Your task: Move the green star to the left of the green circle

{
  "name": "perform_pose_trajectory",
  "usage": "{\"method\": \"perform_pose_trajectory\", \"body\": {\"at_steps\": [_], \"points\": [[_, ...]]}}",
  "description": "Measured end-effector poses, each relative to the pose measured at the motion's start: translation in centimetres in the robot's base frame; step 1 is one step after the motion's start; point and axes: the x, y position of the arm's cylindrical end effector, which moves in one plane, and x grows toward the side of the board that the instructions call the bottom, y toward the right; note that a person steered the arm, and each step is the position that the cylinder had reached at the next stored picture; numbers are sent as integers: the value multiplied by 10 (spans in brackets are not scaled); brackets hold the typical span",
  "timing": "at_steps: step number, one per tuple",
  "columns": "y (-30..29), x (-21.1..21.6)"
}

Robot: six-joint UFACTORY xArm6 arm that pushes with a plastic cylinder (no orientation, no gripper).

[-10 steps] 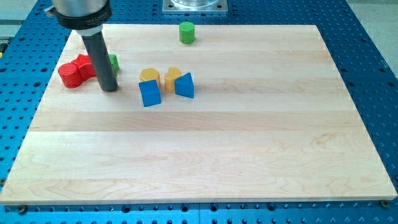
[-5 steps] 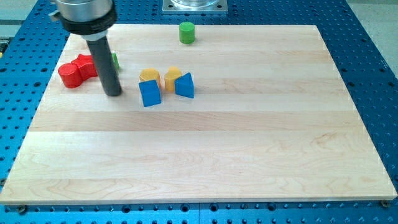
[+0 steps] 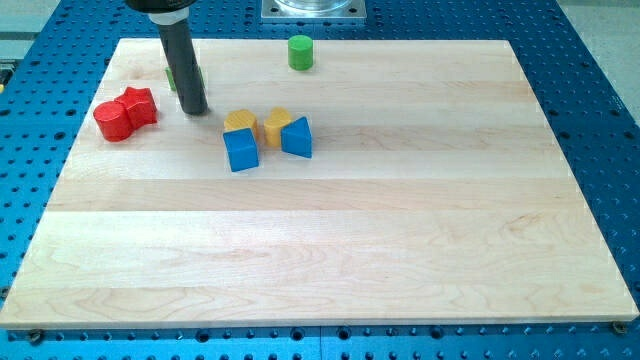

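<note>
Table: pale wood, carrying every block.
Rod: my tip rests on the table, well left of the green circle; no claw fitted.
Red blocks: left of my tip.
Blue and yellow blocks: right of my tip.
Green star: mostly hidden behind the rod, left of the green circle.

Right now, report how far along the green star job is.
Done: nothing settled; the green star sits far toward the view's left of the green circle, mostly hidden behind my rod. In hand: my tip stands right beside the star. Left: push it rightward, stopping just left of the circle.
</note>
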Motion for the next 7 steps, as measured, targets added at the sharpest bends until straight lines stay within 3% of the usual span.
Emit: {"method": "perform_pose_trajectory", "body": {"at_steps": [1,4,6,7], "points": [[-6,-48],[-84,-29],[-62,-97],[13,-61]]}}
